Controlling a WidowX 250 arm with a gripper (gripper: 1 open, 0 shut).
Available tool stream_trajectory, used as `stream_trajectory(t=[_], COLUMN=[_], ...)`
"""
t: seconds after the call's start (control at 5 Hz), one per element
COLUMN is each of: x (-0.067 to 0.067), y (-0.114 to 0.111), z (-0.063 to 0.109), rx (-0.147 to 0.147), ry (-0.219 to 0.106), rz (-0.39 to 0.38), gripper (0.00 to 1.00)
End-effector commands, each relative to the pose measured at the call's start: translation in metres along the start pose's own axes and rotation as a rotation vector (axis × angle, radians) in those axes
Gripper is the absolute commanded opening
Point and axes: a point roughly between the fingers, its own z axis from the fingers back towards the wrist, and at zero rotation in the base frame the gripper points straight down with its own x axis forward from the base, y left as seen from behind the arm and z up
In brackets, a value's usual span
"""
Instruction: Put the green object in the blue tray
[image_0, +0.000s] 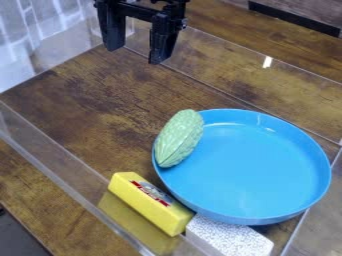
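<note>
The green object (178, 137) is a pale green, bumpy oval with pointed ends. It lies tilted on the left rim of the blue tray (274, 195), partly over the rim and partly over the wooden table. The tray is a large round bright blue dish at the right front. My gripper (138, 42) hangs at the top of the view, well behind and to the left of the green object. Its two dark fingers stand apart and hold nothing.
A yellow rectangular block (146, 202) lies at the tray's front left edge. A white speckled sponge block (229, 240) sits just in front of the tray. A clear plastic wall (54, 160) runs along the table's left and front sides.
</note>
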Motion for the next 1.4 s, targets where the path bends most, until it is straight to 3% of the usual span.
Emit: stream_trajectory(t=[0.0,0.2,0.4,0.6,0.8,1.2], x=[-0.002,0.005,0.008,0.009,0.015,0.03], y=[0.007,0.006,0.018,0.039,0.069,0.091], z=[0.001,-0.003,0.006,0.015,0.004,-0.015], rx=[0.006,0.01,0.018,0.018,0.012,0.015], ry=[0.012,0.025,0.01,-0.009,-0.014,0.001], rz=[-0.037,-0.051,-0.04,0.032,0.116,0.115], gripper=[1.0,1.0,1.0,1.0,1.0,1.0])
